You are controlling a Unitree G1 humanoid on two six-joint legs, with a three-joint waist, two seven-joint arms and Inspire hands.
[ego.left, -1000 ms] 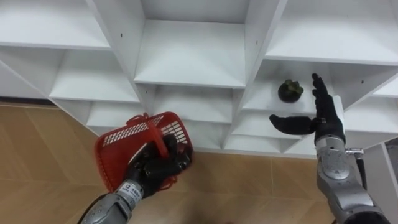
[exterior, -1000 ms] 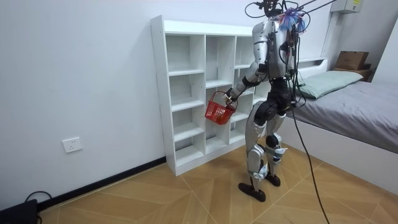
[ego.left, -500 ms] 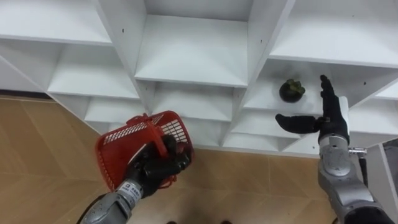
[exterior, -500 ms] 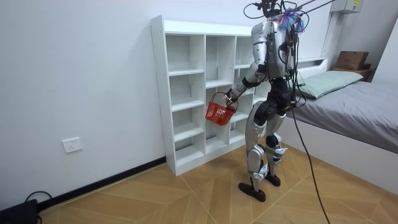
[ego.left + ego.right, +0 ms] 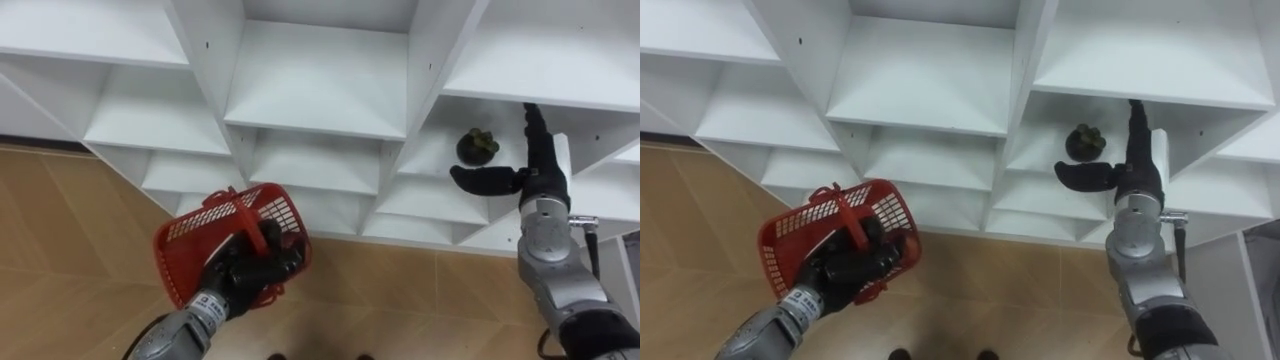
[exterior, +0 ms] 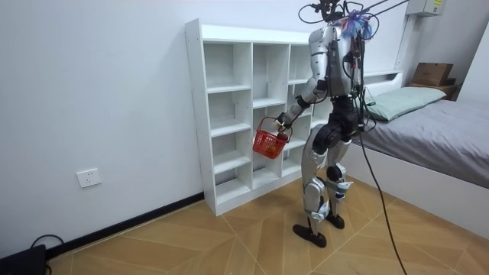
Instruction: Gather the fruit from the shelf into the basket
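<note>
The right hand (image 5: 538, 185), fingers spread and empty, hangs beside the fruit (image 5: 478, 146) on the shelf (image 5: 432, 165). A careless nudge might roll it deeper. The left hand (image 5: 250, 272) clutches the basket (image 5: 190, 235).

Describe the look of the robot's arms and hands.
Both the left hand and the right hand are black with slim fingers. Each sits on a rounded silver-grey metal forearm. The left wrist carries a small white label; a white tag sits behind the right hand.

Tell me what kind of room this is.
Probably a bedroom: a bed with a pillow at the room view's right, a white shelf unit, and a wood floor.
</note>
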